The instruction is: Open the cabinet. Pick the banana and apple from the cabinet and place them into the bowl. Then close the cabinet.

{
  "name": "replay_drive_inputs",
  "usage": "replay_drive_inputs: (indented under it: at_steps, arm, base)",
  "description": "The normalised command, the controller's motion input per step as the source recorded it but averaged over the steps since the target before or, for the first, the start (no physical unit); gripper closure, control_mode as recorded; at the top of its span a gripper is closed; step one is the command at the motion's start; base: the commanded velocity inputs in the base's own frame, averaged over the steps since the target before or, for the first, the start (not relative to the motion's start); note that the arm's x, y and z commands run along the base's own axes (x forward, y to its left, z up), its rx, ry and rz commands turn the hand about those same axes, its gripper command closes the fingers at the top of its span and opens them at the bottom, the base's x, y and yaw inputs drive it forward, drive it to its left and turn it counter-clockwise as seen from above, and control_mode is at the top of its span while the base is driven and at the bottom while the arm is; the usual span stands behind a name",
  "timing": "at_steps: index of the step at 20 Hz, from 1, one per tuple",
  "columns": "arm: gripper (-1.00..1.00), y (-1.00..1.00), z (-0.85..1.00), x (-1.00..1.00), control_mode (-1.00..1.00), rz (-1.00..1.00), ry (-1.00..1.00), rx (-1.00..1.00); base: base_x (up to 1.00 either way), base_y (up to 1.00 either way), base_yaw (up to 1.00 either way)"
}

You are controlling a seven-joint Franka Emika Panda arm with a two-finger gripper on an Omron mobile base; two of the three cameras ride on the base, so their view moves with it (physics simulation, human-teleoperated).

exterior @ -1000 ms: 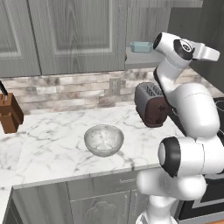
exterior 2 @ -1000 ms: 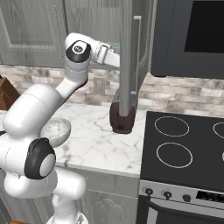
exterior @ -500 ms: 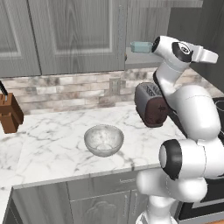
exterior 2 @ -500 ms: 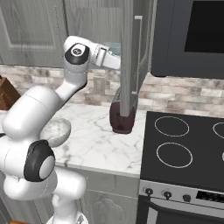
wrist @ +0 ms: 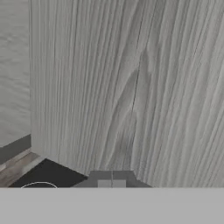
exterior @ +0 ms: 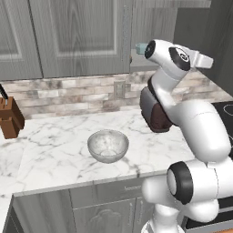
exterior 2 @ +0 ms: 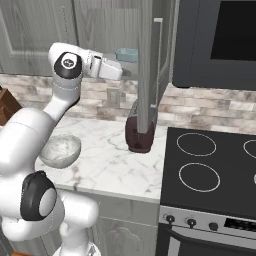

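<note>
Up by the cabinet [exterior 2: 147, 55], the right door stands swung out edge-on, and the gripper [wrist: 111, 183] sits close against the door's wood with its fingers pinched together, holding nothing. Down on the counter waits the bowl [exterior: 108, 145]. I can't see the banana or apple. The arm could bump the door or knock the small blue dish [exterior 2: 127, 54]

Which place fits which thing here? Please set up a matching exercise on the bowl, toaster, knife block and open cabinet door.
Things:
1. bowl
2. toaster
3. knife block
4. cabinet door

Places:
A. far left of the counter
B. swung out edge-on, above the toaster
C. near the counter's front edge
D. by the backsplash, next to the stove

Pairs: 1-C, 2-D, 3-A, 4-B
</note>
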Motion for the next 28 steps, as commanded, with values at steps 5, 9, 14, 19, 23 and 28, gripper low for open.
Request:
replay_drive_inputs:
  at_steps: [5,9,14,19,23,28]
  arm:
    - [1.0,0.61,0.0,0.04,-1.0,0.31,-0.03,0.0]
    - [1.0,0.5,0.0,0.11,-1.0,0.4,-0.03,0.0]
    - [1.0,0.37,0.0,0.0,-1.0,0.43,-0.03,0.0]
    - [1.0,0.24,0.0,0.0,-1.0,0.39,-0.04,0.0]
    - [1.0,0.3,0.0,0.0,-1.0,0.35,-0.01,0.0]
    - [1.0,0.56,0.0,0.08,-1.0,0.25,0.0,0.0]
  base:
    - [0.0,0.0,0.0]
    - [0.0,0.0,0.0]
    - [0.0,0.0,0.0]
    - [0.0,0.0,0.0]
    - [0.0,0.0,0.0]
    - [0.0,0.0,0.0]
